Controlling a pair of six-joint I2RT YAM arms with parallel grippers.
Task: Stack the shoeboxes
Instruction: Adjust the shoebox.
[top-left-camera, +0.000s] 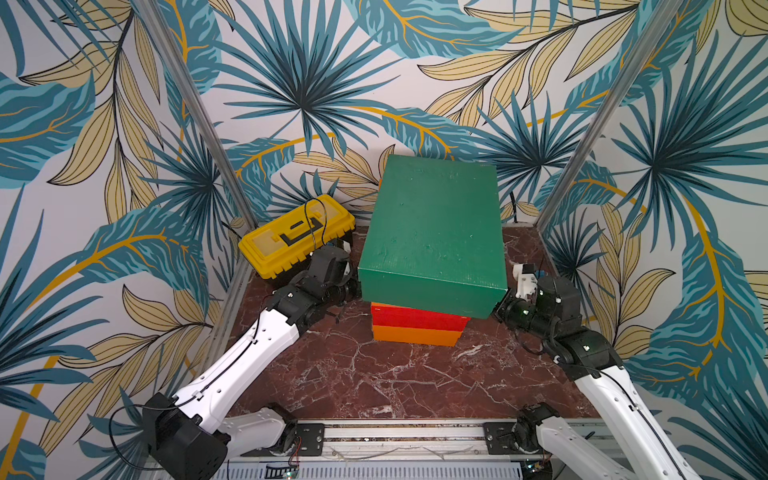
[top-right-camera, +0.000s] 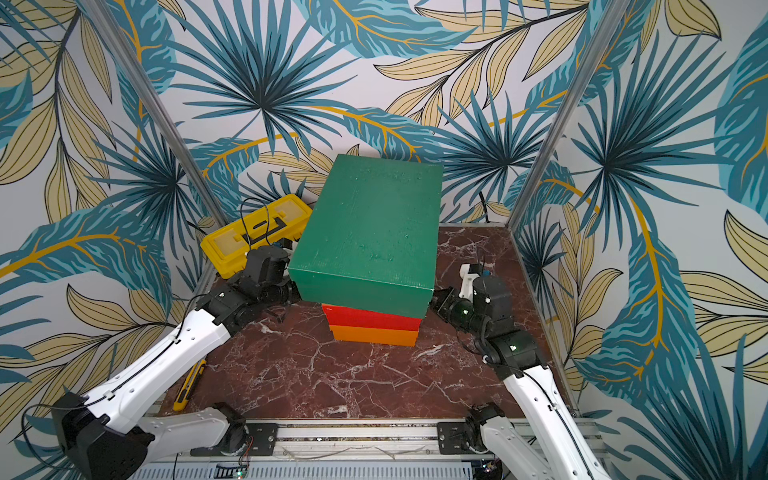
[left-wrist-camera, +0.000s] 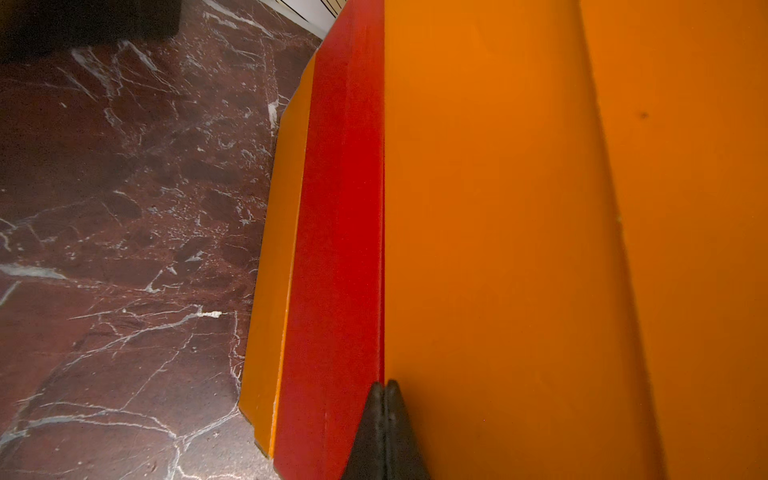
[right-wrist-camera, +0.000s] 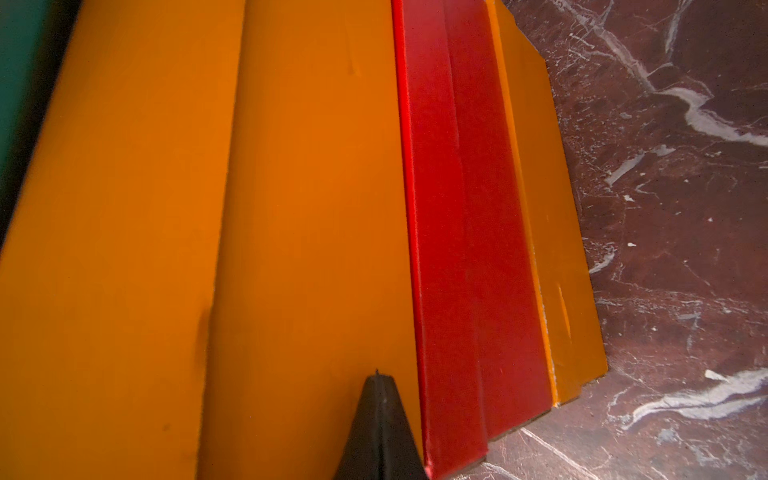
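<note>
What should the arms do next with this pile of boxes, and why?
Probably draw both arms gently back. The green box already tops the upper orange box, red box and lower orange box, so the pile looks finished. The shut left fingers and right fingers sit at the upper orange box's sides; backing off should avoid nudging it.
</note>
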